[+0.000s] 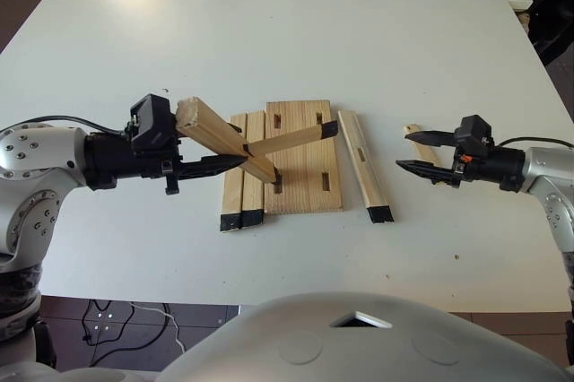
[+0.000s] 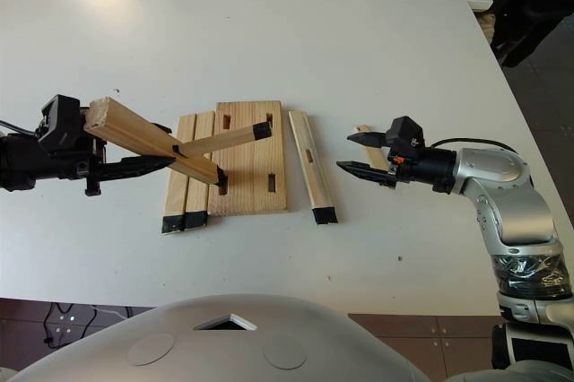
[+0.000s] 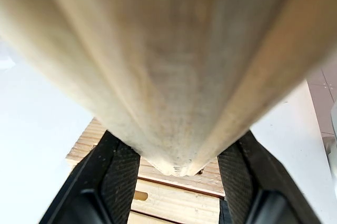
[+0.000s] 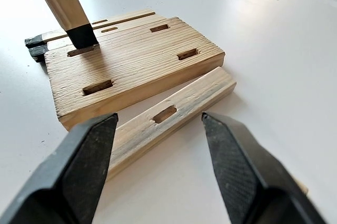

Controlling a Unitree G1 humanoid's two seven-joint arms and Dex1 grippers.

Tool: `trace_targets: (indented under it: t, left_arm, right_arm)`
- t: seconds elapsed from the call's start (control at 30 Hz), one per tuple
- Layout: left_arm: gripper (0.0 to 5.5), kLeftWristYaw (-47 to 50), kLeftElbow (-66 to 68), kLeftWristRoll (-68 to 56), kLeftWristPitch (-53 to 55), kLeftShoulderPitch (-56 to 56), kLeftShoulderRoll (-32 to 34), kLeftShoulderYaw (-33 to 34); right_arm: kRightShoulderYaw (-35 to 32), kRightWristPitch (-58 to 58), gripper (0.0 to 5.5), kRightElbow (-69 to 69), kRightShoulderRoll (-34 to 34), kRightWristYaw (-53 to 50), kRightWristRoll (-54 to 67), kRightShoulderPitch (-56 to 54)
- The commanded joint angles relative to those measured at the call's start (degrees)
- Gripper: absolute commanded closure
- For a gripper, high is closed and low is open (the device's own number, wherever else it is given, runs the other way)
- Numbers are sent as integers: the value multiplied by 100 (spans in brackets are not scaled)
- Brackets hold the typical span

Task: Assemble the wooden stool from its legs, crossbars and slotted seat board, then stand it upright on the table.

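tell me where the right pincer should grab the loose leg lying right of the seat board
Probably mid-length, by its slot, on the two long sides. The leg lies flat, apart from the seat board, so the open right pincer could come from above, straddling it.

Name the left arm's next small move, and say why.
Probably swing the leg upright and press it down: the left gripper holds it tilted, its black tip meeting a slot in the seat board, seemingly not seated yet.
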Motion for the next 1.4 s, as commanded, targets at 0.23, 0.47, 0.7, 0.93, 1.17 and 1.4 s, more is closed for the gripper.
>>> trace_targets:
  t: [0.23, 0.47, 0.7, 0.93, 1.17, 1.4]
  left_arm:
    - [342, -149, -76, 145, -127, 127, 10, -218]
    - [342, -224, -153, 68, -136, 16, 82, -254]
    - [342, -241, -182, 8, -117, -125, 82, -230]
    - [342, -244, -247, -56, -56, -225, 78, -197]
    - [342, -246, -234, 107, -119, -193, 6, -362]
    - [342, -222, -56, 667, -388, -1, -66, -843]
  right_arm:
    - [73, -79, 256, 24, -17, -2, -105, -44]
    - [82, -71, 256, 20, 0, -8, -126, -49]
    - [81, -71, 256, 16, 25, -38, -136, -52]
    - [68, -87, 256, 45, 43, -46, -141, -77]
    - [88, -103, 256, 51, 60, -65, -144, -91]
    - [112, -109, 256, 83, 44, -47, -147, -131]
